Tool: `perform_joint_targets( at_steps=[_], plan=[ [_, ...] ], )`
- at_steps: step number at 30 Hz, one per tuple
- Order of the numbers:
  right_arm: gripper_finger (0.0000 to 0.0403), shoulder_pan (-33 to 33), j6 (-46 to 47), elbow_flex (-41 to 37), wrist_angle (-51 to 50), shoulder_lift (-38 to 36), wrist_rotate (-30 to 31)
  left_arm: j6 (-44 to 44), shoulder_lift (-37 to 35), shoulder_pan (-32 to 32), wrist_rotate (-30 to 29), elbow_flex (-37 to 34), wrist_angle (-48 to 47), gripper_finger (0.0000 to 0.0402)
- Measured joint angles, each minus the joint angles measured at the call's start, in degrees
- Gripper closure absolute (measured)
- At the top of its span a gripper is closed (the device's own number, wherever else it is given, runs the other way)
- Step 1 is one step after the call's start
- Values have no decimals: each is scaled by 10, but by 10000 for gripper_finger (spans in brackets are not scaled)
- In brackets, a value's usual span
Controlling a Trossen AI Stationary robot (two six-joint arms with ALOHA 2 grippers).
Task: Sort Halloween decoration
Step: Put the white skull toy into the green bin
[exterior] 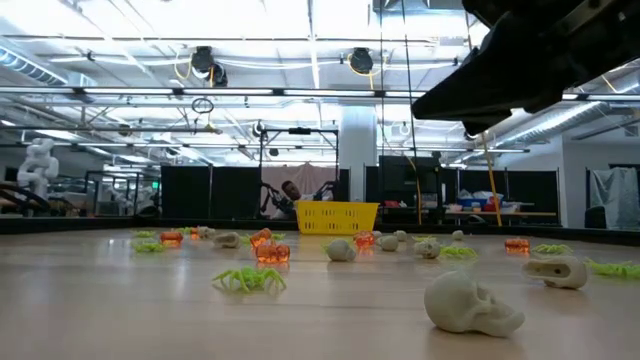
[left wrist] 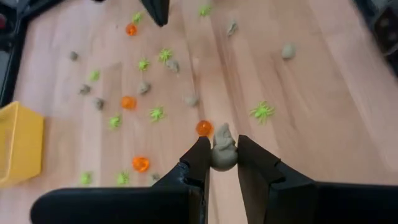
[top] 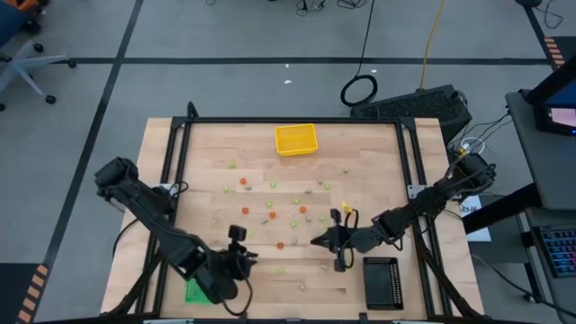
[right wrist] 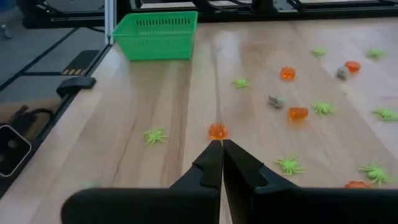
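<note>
Now pinched between the fingers of the left gripper, above the near left part of the table: one pale beige-grey skull; close to the green tray at that near left corner; many more Halloween decoration pieces, orange, light green and pale, scattered over the middle of the wood; right gripper clenched with nothing inside, hovering over the near middle, just before an orange piece; yellow tray at the far edge; black tray near right.
</note>
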Motion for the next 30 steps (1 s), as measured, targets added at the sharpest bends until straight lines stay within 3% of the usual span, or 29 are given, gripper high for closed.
perform_joint_targets(
  at_steps=[5,22,30],
  plan=[
    [401,7,-9,0,5,0,0,50,-8,-15,-4,0,-26,348],
    [401,8,-14,0,5,0,3,405,-8,-16,-42,0,-29,348],
    [401,8,-10,0,5,0,21,439,-8,-16,-57,0,-29,348]
  ],
)
